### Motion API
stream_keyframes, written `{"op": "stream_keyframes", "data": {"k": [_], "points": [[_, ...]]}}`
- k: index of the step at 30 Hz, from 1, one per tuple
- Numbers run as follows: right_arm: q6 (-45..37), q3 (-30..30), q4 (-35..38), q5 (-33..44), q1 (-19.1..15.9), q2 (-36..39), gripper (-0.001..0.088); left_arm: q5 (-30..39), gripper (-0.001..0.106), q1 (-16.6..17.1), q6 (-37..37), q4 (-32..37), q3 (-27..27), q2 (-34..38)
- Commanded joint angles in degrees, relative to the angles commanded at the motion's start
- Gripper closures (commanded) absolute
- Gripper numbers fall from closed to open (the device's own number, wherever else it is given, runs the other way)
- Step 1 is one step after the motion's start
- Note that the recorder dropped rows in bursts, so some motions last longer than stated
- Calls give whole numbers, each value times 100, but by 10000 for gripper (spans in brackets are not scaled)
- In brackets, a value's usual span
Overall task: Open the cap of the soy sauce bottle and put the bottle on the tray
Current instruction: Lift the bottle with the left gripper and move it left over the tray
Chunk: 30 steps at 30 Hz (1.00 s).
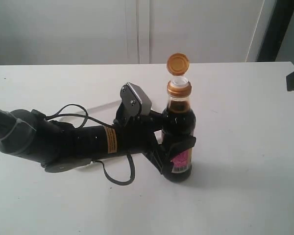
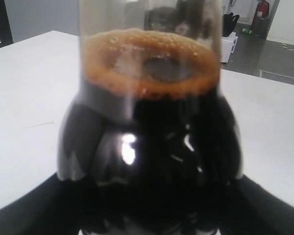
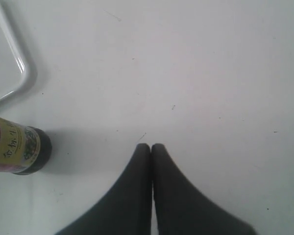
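Starting on the left, my left arm lies low across the white table. Its left gripper is clamped around the lower body of the small clear glass soy sauce bottle, which is full of dark brown-black liquid, with one black finger crossing just above the pink-and-yellow label. The left wrist view is filled by the bottle's rounded shoulders and a foamy brown ring at the liquid line, with the dark fingers on either side. The bottle stands upright near the middle of the table, and I cannot tell whether its base rests on the surface or is just clear of it. At the top, the amber-orange translucent flip-top cap is already swung back on its hinge, with the white spout bare beneath it, so I count the opening step as done. Further right, the right gripper hangs over bare table with its black fingers pressed together and nothing between them. Its camera catches one rounded corner of the flat white plastic tray, with the bottle near that rim but off it. What remains, as I judge it, is carrying the bottle over that rim and setting it down upright without spilling from the uncovered spout.
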Motion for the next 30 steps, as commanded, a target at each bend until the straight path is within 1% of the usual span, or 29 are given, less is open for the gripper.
{"op": "stream_keyframes", "data": {"k": [2, 7, 10, 12, 19, 30], "points": [[0, 0, 0, 0, 0, 0, 868, 0, 1053, 0, 0, 0, 0, -161], [0, 0, 0, 0, 0, 0, 868, 324, 1053, 0, -44, 28, 0, -508], [0, 0, 0, 0, 0, 0, 868, 534, 1053, 10, -240, -60, 0, -687], [0, 0, 0, 0, 0, 0, 868, 606, 1053, 79, -393, -80, 0, -781], [0, 0, 0, -7, 0, 0, 868, 883, 1053, 552, -619, -80, 0, -989], [0, 0, 0, -7, 0, 0, 868, 1022, 1053, 1283, -619, 71, -53, -989]]}}
